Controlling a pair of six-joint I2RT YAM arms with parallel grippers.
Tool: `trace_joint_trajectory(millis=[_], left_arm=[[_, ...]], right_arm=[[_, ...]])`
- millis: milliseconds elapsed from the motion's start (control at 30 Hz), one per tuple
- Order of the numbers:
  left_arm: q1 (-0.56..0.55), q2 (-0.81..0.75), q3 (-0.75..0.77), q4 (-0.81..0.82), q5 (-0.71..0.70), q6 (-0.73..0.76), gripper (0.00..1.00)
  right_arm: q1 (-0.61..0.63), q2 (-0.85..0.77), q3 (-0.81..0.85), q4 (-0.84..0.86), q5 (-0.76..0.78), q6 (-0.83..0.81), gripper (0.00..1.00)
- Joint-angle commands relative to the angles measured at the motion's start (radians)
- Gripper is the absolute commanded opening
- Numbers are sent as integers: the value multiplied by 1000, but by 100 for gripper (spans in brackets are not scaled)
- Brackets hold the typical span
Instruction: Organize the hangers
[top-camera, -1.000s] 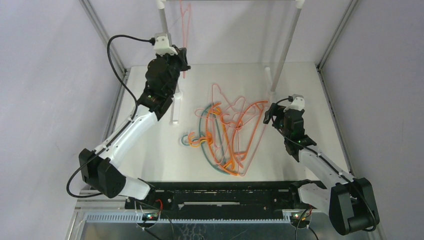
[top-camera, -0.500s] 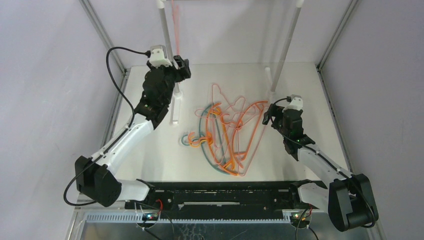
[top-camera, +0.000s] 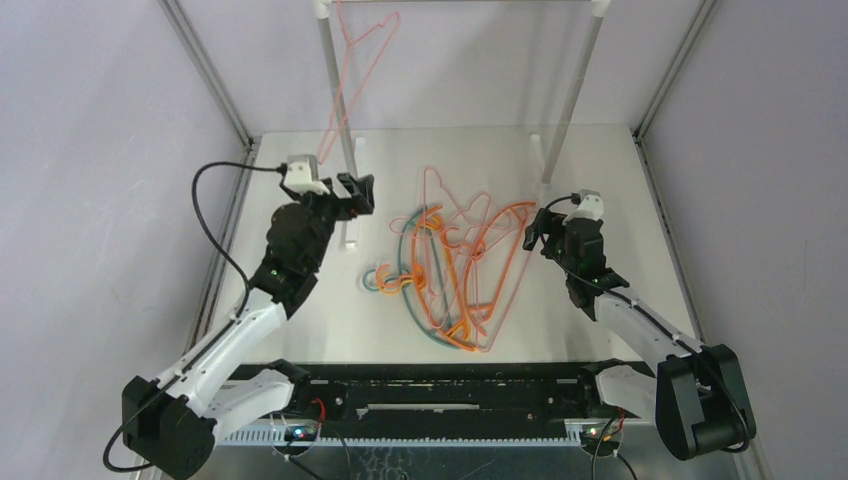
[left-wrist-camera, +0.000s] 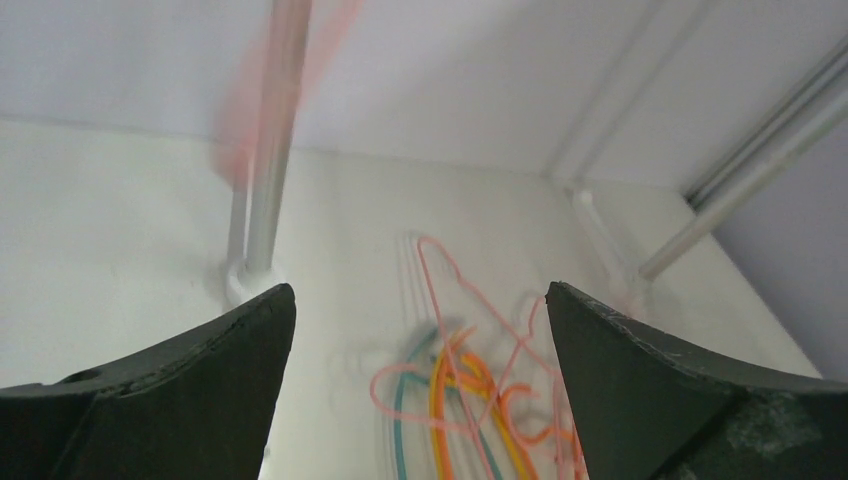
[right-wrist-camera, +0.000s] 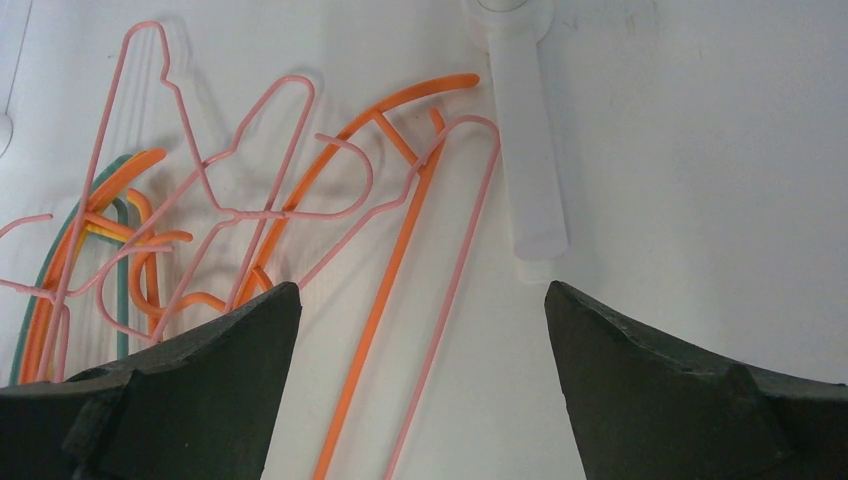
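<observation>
Mid-counter, the hangers (top-camera: 455, 265): a flat, tangled heap, a little nearer the near edge than the far one. It holds pink wire ones, orange ones and one teal, overlapping and threaded through each other.
Hung hanger (top-camera: 369, 65): one pink wire hanger is up on the rack (top-camera: 573, 95) bar beside the left pole (top-camera: 345, 160), hanging askew. My left wrist view shows it only as a blur.
Done and left: I judge the job barely begun, with one up and all the rest lying on the counter (top-camera: 610, 170).
Right pincer (top-camera: 533, 232): fingers apart with nothing between them. It hovers just beside the heap's right side, over an orange hanger (right-wrist-camera: 398, 250) and a pink one that lie next to the rack's right foot (right-wrist-camera: 527, 150).
Left pincer (top-camera: 358, 192): fingers apart and empty, hovering near the left pole, to the left of the heap.
Open room: bare counter runs along the left, right and near edges, and the heap's near tip stops short of the near edge.
Tight spots: both poles and their feet hem the heap's far side. I'd draw a hanger toward the near-right corner before lifting.
Risk: the hooks are interlaced, so one pull may drag neighbours.
</observation>
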Motion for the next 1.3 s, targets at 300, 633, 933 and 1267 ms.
trace_joint_trajectory(millis=[300,633,933,1267], left_arm=[[-425,95,-242,-26,-156,-77,89],[-545,395,-62,12,-127,12,64],[-560,609,70,-42,-166,97,58],[-542,758,146,-33,-218,135,62]], right_arm=[[-8,23,44,33,-40,16,100],[-8,10,50,9,-16,13,100],[-10,14,50,12,-17,17,100],[-20,8,49,6,-26,21,100]])
